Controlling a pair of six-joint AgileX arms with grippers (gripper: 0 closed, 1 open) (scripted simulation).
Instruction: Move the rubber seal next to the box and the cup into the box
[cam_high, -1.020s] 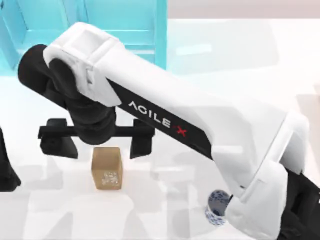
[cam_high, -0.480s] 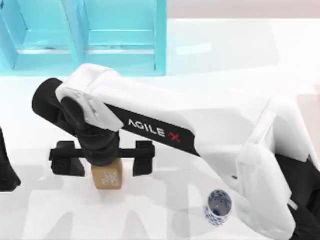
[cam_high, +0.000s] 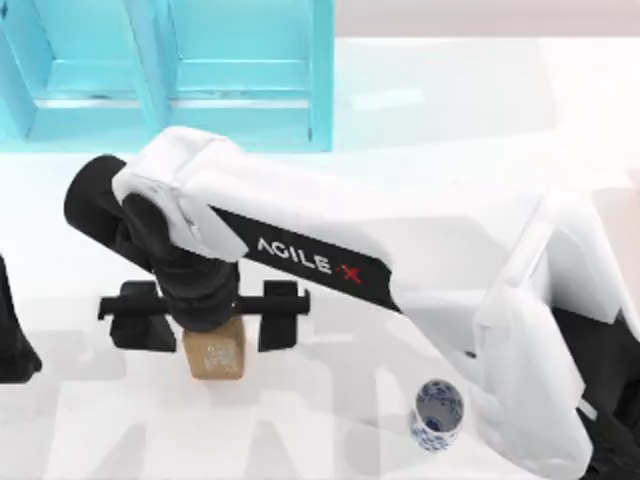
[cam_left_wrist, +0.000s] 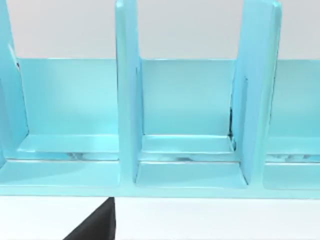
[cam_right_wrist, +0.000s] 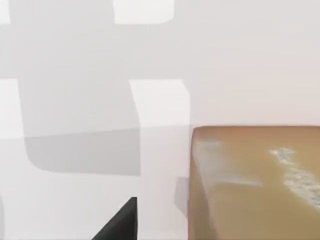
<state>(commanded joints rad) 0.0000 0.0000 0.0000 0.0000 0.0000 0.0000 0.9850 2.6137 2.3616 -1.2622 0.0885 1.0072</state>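
Observation:
The rubber seal (cam_high: 216, 358), a tan block with a whitish mark, stands on the white table left of centre. My right gripper (cam_high: 208, 322) hangs over it, open, one black finger (cam_high: 140, 325) on each side with a gap to the block. In the right wrist view the seal (cam_right_wrist: 255, 180) is close up beside a black fingertip (cam_right_wrist: 117, 225). The cup (cam_high: 437, 413), white with blue flowers, stands upright near the front right, beside my right arm. The cyan box (cam_high: 240, 100) sits at the back left.
My left arm (cam_high: 10, 345) is parked at the table's left edge. Its wrist view looks at the box's compartments (cam_left_wrist: 190, 150), split by upright dividers, with a black fingertip (cam_left_wrist: 95, 227) low in the picture. Bare white table lies between the seal and the box.
My right gripper has come from nearer the box toward the front and down over the seal. Its fingers have drawn in slightly around the block. The cup has not moved.

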